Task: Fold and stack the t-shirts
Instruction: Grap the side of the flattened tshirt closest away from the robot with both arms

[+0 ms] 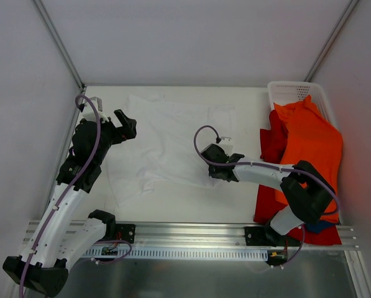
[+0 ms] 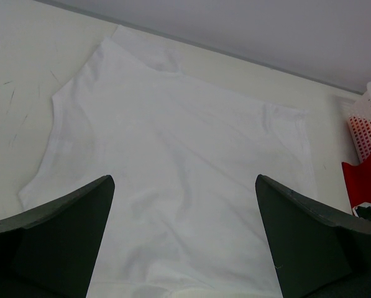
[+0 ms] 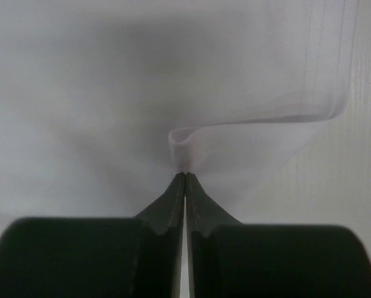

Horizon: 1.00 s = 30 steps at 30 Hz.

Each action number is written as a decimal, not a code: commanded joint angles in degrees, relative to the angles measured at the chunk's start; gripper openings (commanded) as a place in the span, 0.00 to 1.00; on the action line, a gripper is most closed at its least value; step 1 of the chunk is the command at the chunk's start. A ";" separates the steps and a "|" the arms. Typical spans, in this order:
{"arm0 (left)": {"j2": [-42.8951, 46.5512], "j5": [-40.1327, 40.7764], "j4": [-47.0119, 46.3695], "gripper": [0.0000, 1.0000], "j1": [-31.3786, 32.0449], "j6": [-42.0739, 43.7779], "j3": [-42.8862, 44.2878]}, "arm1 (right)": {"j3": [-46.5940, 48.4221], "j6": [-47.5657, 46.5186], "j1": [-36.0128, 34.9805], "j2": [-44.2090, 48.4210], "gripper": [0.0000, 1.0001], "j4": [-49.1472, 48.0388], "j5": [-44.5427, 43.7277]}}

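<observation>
White worktop (image 1: 173,200), grey panel walls (image 1: 191,37) on three sides, slotted rail (image 1: 191,234) along the near edge.

- White t-shirt (image 1: 166,146): spread flat across the middle of the worktop, sleeves toward the left edge, hem toward the right edge. No fold made yet, by the look of it.
- Right gripper (image 1: 217,166): at the shirt's near-right corner, jaws closed on a pinch of the cloth edge. My read is that a corner hold lets you carry that side over for the first fold.
- Left gripper (image 1: 126,124): poised over the shirt's left side, toward the worktop's left edge, jaws wide apart and holding nothing. You've likely placed it to take the matching left side.
- Orange t-shirt (image 1: 312,143) lies on top of the red t-shirt (image 1: 272,143). Both are heaped along the right edge, draping out of the white mesh basket (image 1: 284,93) at the far right corner. They look parked there, waiting their turn.

What each view gives you:
- Top view: the whole layout, but not the grip itself.
- Right wrist view: the fingertips (image 3: 173,198) meet with a thin curl of white cloth rising from between them. That is your only confirmation of the hold.
- Left wrist view: both fingers (image 2: 67,223) are spread with cloth lying smooth beneath. It catches only slivers of the red shirt and the basket at its right margin, and no orange.
</observation>
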<state>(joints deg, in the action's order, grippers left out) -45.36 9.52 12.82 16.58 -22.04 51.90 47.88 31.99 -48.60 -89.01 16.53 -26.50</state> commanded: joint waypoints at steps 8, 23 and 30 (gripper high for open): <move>0.45 0.33 -0.60 0.99 0.65 0.86 1.01 | -4.54 2.99 -0.44 4.36 0.00 0.25 -1.36; 1.42 -6.43 2.21 0.99 1.09 -8.27 -4.96 | -11.05 10.55 -5.10 28.71 0.00 15.28 -9.97; 0.37 -12.50 6.76 0.99 1.09 -18.11 -14.54 | -14.65 12.66 -5.80 31.45 0.00 16.34 -10.32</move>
<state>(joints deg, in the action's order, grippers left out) -44.29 1.23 15.73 17.30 -33.82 39.72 34.81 42.00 -53.95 -57.67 30.13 -34.89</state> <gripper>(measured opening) 0.990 0.008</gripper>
